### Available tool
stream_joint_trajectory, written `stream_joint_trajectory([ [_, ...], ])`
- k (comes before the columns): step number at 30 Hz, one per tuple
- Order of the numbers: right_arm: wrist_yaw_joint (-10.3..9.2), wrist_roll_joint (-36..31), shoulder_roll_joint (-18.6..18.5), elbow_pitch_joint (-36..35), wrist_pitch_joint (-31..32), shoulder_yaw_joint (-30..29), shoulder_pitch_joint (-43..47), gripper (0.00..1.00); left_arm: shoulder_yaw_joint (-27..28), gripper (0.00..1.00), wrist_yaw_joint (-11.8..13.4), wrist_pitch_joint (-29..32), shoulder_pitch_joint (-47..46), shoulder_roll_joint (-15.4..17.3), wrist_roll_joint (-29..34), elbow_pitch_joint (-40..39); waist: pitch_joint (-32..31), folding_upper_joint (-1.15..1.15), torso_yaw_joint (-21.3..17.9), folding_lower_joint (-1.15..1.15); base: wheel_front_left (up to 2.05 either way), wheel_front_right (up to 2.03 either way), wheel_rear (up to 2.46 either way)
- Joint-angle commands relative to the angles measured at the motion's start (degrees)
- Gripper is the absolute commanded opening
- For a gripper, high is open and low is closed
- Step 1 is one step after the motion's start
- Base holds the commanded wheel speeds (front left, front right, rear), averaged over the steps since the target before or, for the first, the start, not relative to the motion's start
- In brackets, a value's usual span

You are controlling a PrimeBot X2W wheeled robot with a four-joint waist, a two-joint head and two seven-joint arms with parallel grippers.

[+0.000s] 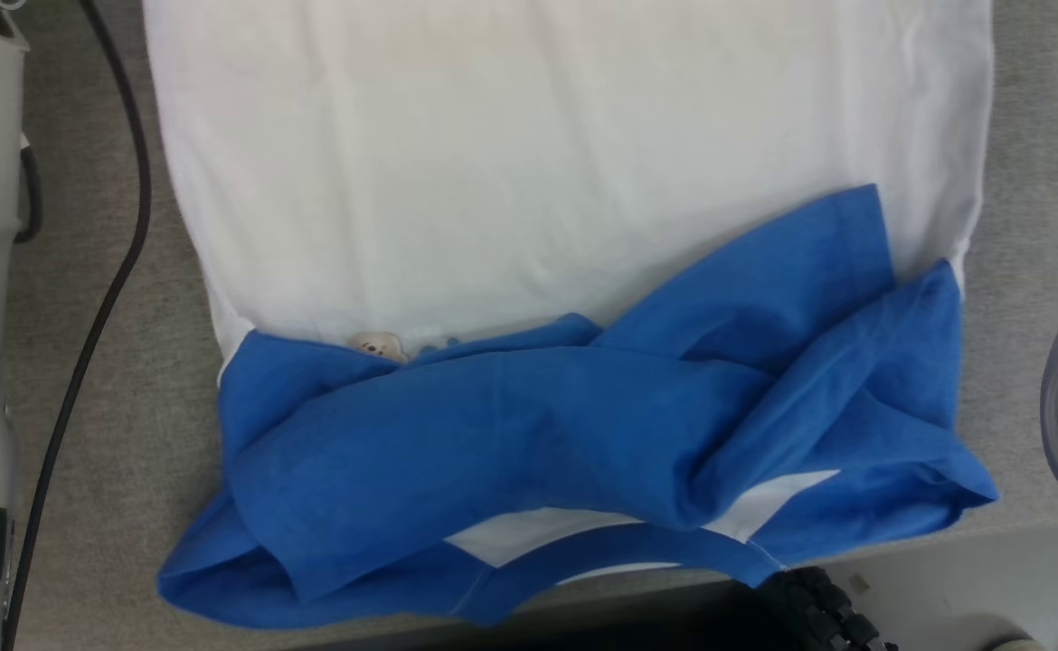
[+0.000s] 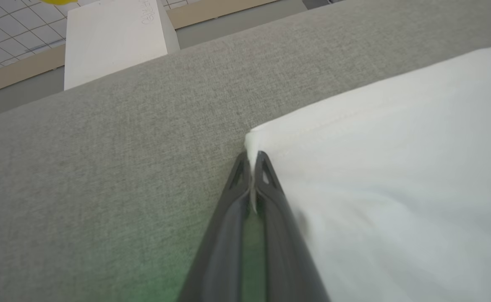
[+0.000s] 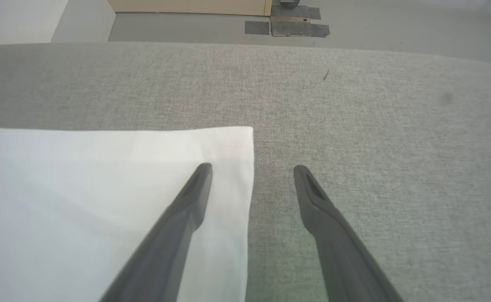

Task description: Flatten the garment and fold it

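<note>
Garment: long-sleeved shirt (image 1: 529, 208); it lay spread on the grey cloth-covered table (image 1: 122, 434), neck end nearest me and hem end farthest.
Look: white body mostly smooth; blue sleeves (image 1: 511, 434) lay crossed and rumpled over the chest; blue neckband (image 1: 619, 542) at the near edge; tan animal print (image 1: 377, 344) peeped out above the sleeves.
Handling (my judgement): light, limp knit with no stiffness; it would sag and drag if lifted by one point.
Where to hold: the stitched hem corners, both together.
Left gripper (image 2: 253, 161): I had it pinched tight on one hem corner, with white fabric between the fingers.
Right gripper (image 3: 252, 167): spread wide, nothing held; one finger over the other hem corner, one over bare table.
</note>
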Motion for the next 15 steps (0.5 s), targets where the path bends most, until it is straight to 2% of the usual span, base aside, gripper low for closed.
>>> stream_joint_trajectory([
  [1, -0.09, -1.5, -0.1, 0.8, 1.9, -1.2, -1.2, 0.89, -0.3, 0.00, -0.2, -0.1, -0.1, 0.1, -0.4, 1.0, 1.1, 0.00, 1.7, -0.01, 0.00, 0.00, 0.00],
  [2, -0.09, -2.6, -0.1, 1.1, 3.4, -1.9, -1.6, 0.64, -0.4, 0.00, -0.3, -0.3, -0.1, 0.0, -0.4, 1.1, 1.1, 0.00, 1.8, -0.01, 0.00, 0.00, 0.00],
  [3, -0.09, -4.0, -0.1, 1.3, 5.2, -2.7, -2.0, 0.47, -0.4, 0.00, -0.4, -0.6, -0.2, -0.1, -0.6, 1.3, 1.1, 0.00, 2.0, -0.01, 0.00, 0.00, 0.00],
  [8, -0.09, -5.6, 0.0, 0.8, 8.2, -3.1, -3.0, 0.00, -0.6, 0.00, -0.6, -1.7, -0.3, -0.4, -0.9, 2.3, 1.3, 0.00, 2.3, -0.01, 0.00, 0.00, 0.00],
  [11, -0.09, -5.7, 0.0, -0.5, 6.8, -2.9, -2.8, 0.00, -0.5, 0.00, -0.5, -2.9, -0.6, -0.2, -0.8, 2.4, 1.5, 0.00, 2.1, -0.01, 0.00, 0.00, 0.00],
  [15, -0.09, -5.4, 0.0, -2.4, 2.3, -2.5, -2.7, 0.00, -0.3, 0.00, 0.1, -7.4, -1.7, 0.3, 0.5, 2.1, 1.8, 0.00, 1.8, -0.01, 0.00, 0.00, 0.00],
])
